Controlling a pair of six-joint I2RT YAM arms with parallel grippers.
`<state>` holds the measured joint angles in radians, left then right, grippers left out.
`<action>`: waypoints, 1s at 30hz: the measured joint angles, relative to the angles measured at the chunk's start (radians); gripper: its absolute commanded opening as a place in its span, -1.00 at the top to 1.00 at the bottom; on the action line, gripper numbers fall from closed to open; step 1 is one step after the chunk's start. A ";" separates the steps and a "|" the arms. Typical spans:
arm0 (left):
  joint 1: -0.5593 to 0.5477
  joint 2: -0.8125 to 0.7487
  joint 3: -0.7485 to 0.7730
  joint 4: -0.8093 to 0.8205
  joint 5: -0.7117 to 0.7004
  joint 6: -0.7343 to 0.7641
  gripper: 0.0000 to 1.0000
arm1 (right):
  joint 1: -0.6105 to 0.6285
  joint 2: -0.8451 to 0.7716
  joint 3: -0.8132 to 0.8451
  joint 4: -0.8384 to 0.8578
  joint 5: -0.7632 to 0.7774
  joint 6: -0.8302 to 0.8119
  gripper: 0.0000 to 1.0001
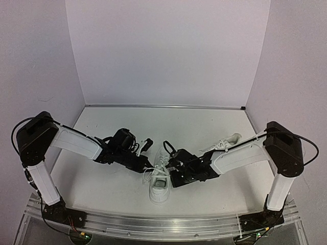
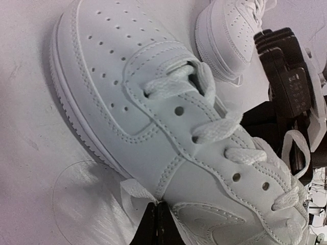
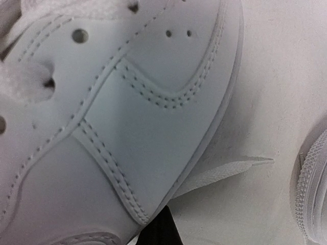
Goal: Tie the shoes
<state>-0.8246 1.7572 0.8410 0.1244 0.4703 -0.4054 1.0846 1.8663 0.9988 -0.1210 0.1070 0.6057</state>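
1. step in hand, my read: getting hold of both free lace ends of the near sneaker [image 1: 159, 190] (all-white leather low-top, perforated toe) so they can be crossed.
2. left pincer [image 2: 157, 220]: dark tips sit together with only a seam between them. the flat white left-side lace end [image 2: 134, 190] runs into them and looks pinched.
3. right pincer [image 3: 159, 230]: only a dark wedge shows, cannot tell how far open it is. the flat white right-side lace end [image 3: 230, 168] lies on the pale surface [image 3: 276, 76], coming out from under the sole toward that wedge.
4. doing it well: grip close to the lace tips, pull out evenly on both sides so the shoe doesn't slide or tip, and leave slack for the cross.
5. where: near sneaker stands on its sole mid-surface, between the two pincers. the second white sneaker [image 1: 227, 142] is right-rear, partly behind the right arm.
6. axis: near sneaker's long axis runs near-to-far, heel toward the robot, toe away.
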 measured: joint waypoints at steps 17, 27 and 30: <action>0.069 -0.566 -0.062 -0.208 -0.417 -0.182 1.00 | -0.046 -0.681 -0.217 -0.053 0.160 0.042 1.00; 0.134 -0.748 -0.061 -0.486 -0.736 -0.324 1.00 | -0.046 -0.875 -0.244 -0.285 0.336 0.073 1.00; 0.164 -0.733 -0.055 -0.572 -0.802 -0.362 1.00 | -0.046 -0.883 -0.244 -0.342 0.383 0.083 1.00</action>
<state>-0.6602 1.0245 0.7862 -0.4473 -0.3321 -0.7674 1.0382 0.9831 0.7544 -0.4630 0.4905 0.6891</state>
